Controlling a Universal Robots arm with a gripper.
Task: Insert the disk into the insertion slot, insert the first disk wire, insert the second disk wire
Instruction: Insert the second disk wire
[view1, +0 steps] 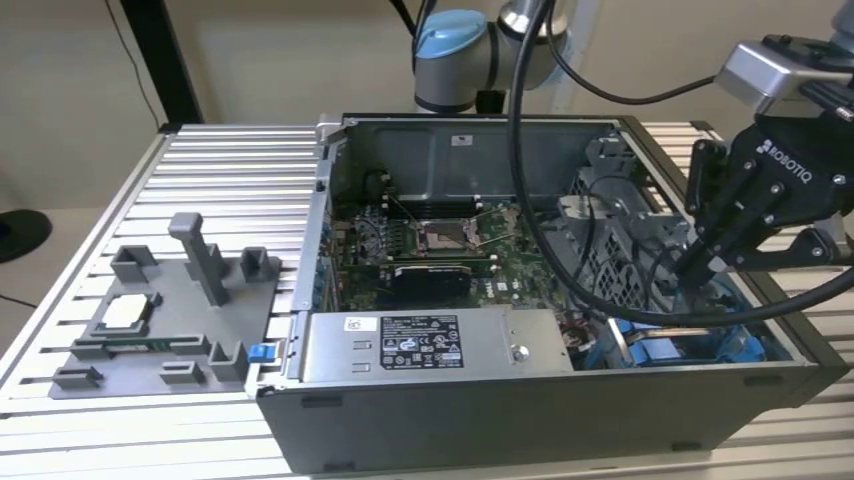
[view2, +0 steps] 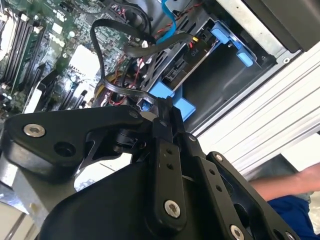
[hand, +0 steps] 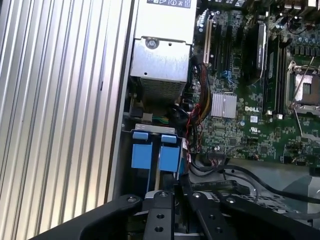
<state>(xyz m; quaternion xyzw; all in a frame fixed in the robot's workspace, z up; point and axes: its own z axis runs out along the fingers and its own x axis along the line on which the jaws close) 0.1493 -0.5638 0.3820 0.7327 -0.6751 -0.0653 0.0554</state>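
The open dark grey metal computer case (view1: 534, 420) is the landmark. Inside it lies a green circuit board (hand: 250, 115) studded with black slots and a ribbed silver heat sink (hand: 223, 105). At its front wall sits a grey power-supply box (view1: 434, 345) with a white sticker. Bright blue plastic fittings (hand: 156, 156) mark the grey drive bay (view2: 225, 75). The glossy black gripper (view1: 705, 262) hangs above the case. Outside the case, a silver ribbed table (view1: 227, 170) carries a matte grey fixture (view1: 174, 320).

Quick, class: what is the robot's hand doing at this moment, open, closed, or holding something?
Hand: closed, fingers pressed together above the blue fittings in the insertion slot; whether anything is pinched between them cannot be told.
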